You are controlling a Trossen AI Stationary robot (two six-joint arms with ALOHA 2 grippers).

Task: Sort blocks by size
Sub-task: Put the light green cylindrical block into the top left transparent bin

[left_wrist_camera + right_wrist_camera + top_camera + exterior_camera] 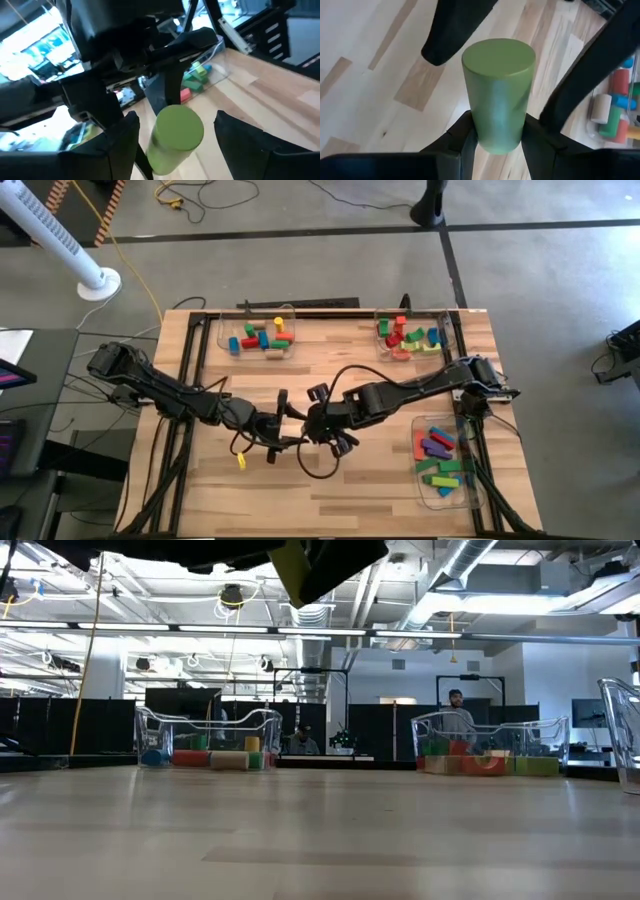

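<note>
Wooden worktop [380, 490], mid-air handover: right claw [497, 142] clamps green wooden cylinder [498, 92]; left claw [175, 131] spread, apparently untouching. Next: left closes.

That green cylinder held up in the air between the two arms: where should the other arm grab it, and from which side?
The right gripper is clamped on one end of the green cylinder, so only the far end is free. The left gripper probably does best closing its open fingers across the round sides of that free end, coming end-on from opposite the right gripper, as it is lined up now.
</note>
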